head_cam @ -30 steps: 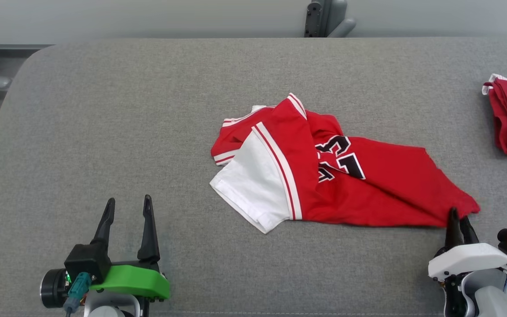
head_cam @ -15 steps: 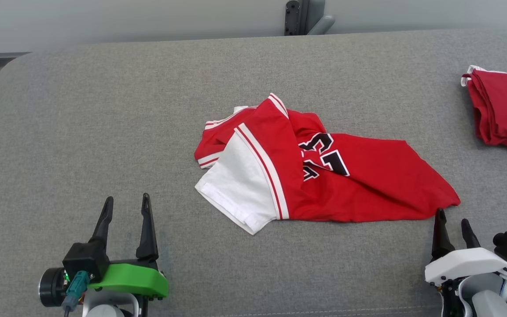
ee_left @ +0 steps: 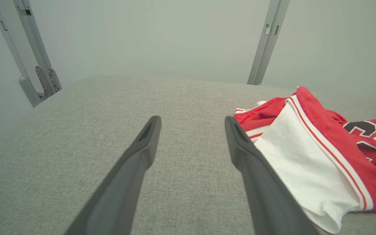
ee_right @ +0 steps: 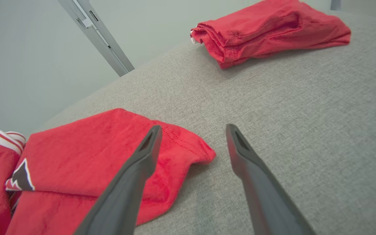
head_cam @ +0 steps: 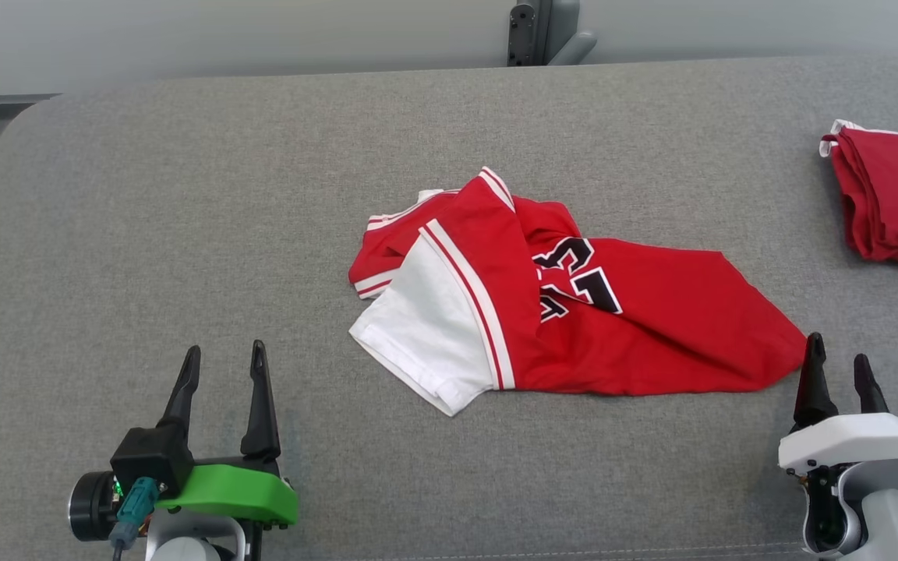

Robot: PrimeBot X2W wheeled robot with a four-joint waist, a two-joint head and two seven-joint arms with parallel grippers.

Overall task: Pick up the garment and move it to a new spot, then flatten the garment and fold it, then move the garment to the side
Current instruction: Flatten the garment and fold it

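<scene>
Red jersey (head_cam: 574,312) is seen on the surface (head_cam: 184,195).
The right gripper (head_cam: 835,347) is seen just beside it, the left gripper (head_cam: 224,351) well apart; all jaws are spread.

Garment (head_cam: 652,335): bright red, one white panel, red-and-white striped trim, black numerals edged white. Table (head_cam: 184,234): mid-grey, fine heathered weave. Folded cloth (head_cam: 893,202): deeper red, white edging at one corner. Left gripper (head_cam: 223,354): black jaws, green housing. Right gripper (head_cam: 836,348): dark jaws, white housing.
</scene>
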